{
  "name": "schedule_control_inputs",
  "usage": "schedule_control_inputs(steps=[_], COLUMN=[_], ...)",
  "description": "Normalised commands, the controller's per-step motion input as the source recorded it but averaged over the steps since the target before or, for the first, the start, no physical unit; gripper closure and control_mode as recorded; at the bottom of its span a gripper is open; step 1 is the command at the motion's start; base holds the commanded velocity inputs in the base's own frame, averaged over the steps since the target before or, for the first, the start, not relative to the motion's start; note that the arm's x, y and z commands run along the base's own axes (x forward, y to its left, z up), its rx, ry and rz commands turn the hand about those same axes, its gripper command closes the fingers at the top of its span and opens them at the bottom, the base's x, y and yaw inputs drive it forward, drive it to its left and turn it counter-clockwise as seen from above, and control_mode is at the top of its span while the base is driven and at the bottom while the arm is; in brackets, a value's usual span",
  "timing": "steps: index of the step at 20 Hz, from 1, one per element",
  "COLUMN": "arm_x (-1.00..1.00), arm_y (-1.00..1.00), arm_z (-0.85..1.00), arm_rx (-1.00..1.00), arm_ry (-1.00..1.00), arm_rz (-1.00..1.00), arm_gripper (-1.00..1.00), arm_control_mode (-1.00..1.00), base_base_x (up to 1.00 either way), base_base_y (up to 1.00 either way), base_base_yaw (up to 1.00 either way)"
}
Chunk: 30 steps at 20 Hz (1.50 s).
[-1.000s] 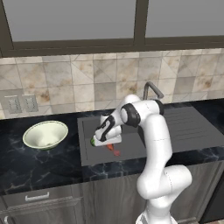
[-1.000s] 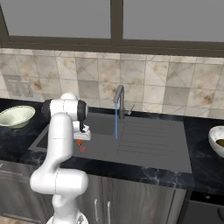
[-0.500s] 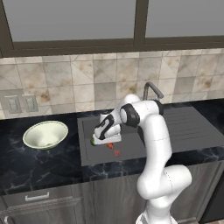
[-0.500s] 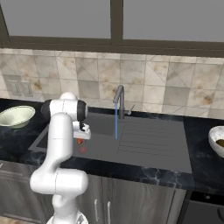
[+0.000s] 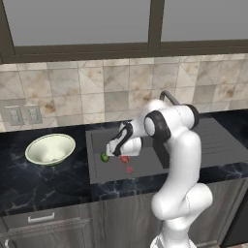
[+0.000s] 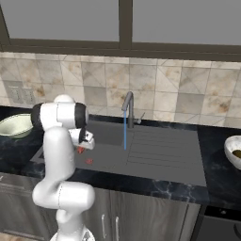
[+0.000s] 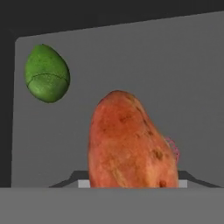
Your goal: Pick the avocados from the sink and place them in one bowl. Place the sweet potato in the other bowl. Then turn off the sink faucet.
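Observation:
My gripper (image 5: 121, 154) reaches down into the dark grey sink (image 5: 104, 139), shut on the orange-red sweet potato (image 7: 131, 144), which looms close in the hand view and hides the fingertips. From the base views the sweet potato (image 5: 125, 159) shows as a red bit under the hand (image 6: 84, 142). A bright green avocado (image 7: 47, 73) lies on the sink floor just left of the gripper (image 5: 104, 157). The faucet (image 6: 128, 106) runs a thin blue stream (image 6: 124, 134). The pale cream-green bowl (image 5: 50, 148) stands on the left counter.
A second bowl (image 6: 234, 150) sits at the far right of the counter with something dark olive-brown in it. A tiny red spot (image 5: 129, 169) marks the sink floor near the gripper. The ridged drainboard (image 6: 162, 150) spreads to the right of the basin.
The jaws have closed on the sweet potato. The arm has clearly moved, and the avocado lies where it was.

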Motion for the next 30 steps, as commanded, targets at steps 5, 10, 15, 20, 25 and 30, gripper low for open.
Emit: schedule_control_inputs(steps=[5, 10, 15, 20, 25, 30], arm_x=[-0.57, -0.12, 0.00, 0.00, 0.00, -0.05], arm_y=[0.00, 0.00, 0.01, 0.23, 0.39, 0.29], arm_z=[0.88, 1.00, 0.83, 0.66, 0.90, 0.71], arm_rx=[0.12, 0.15, 0.05, 0.03, 0.04, 0.05], arm_ry=[-0.26, -0.09, 0.14, 0.15, 0.18, 0.00], arm_rz=[0.00, 0.00, 0.02, 0.09, 0.13, 0.04], arm_gripper=[1.00, 1.00, 1.00, 1.00, 1.00, 1.00], arm_control_mode=[-1.00, -1.00, -1.00, -1.00, -1.00, -1.00], base_base_x=[0.00, 0.00, 0.00, 0.00, 0.00, 0.00], base_base_y=[0.00, 0.00, 0.00, 0.00, 0.00, 0.00], base_base_yaw=[0.00, 0.00, 0.00, 0.00, 0.00, 0.00])
